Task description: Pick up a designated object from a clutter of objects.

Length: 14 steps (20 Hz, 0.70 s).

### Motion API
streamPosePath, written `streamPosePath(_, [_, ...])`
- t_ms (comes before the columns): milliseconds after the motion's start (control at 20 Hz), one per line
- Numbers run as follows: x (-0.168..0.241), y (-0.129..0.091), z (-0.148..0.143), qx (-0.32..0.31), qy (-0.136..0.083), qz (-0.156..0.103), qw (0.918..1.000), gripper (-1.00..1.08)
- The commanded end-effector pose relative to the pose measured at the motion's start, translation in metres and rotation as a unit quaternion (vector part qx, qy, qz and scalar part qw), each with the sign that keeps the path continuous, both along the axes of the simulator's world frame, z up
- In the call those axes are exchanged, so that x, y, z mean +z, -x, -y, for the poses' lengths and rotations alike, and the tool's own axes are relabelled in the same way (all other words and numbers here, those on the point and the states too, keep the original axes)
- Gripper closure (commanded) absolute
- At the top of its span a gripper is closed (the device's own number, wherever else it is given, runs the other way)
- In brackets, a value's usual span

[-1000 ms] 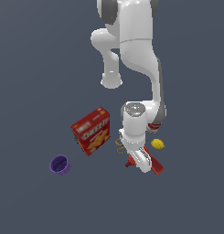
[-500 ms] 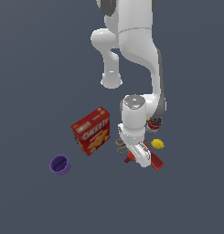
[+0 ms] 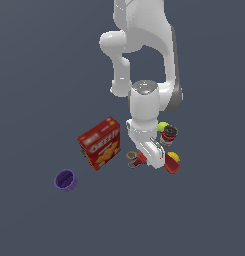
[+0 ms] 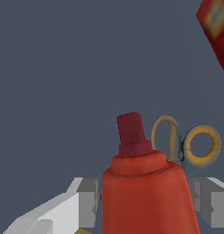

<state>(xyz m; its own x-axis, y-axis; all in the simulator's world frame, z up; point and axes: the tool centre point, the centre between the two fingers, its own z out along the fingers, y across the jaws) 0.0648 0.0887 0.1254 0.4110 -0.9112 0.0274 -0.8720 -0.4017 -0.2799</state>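
Gripper (image 4: 145, 203) down over the squeeze bottle (image 4: 147, 192); the wrist view shows one grey finger (image 4: 88, 203) on each side of the red-orange body, spread around it. Whether the pads press the bottle or stand just off it, cannot tell. Darker red nose points away from the palm, toward the scissors (image 4: 186, 146), whose yellow loops lie just beyond the nose.

Exterior view: bottle (image 3: 170, 165) mostly hidden under the white hand, apparently low among the clutter, so I judge approach done, lift not yet shown. Left to do: confirm the grip, raise it clear.

Relative to the bottle: cracker box (image 3: 100, 143) on the exterior view's left, can (image 3: 169, 135) and green ball (image 3: 163, 127) just behind, lemon (image 3: 173, 157) touching or nearly so, purple cup (image 3: 65, 180) well apart.

Box print is pale lettering, reading CHEEZ-IT. Can label unreadable.
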Motion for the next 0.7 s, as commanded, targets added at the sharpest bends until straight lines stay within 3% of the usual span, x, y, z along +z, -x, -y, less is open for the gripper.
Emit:
streamPosePath(0, [0.023, 0.007, 0.004, 0.000, -0.001, 0.002, 1.0000, 1.08])
streamPosePath(650, [0.133, 0.051, 0.025, -0.001, 0.000, 0.001, 1.0000, 1.08])
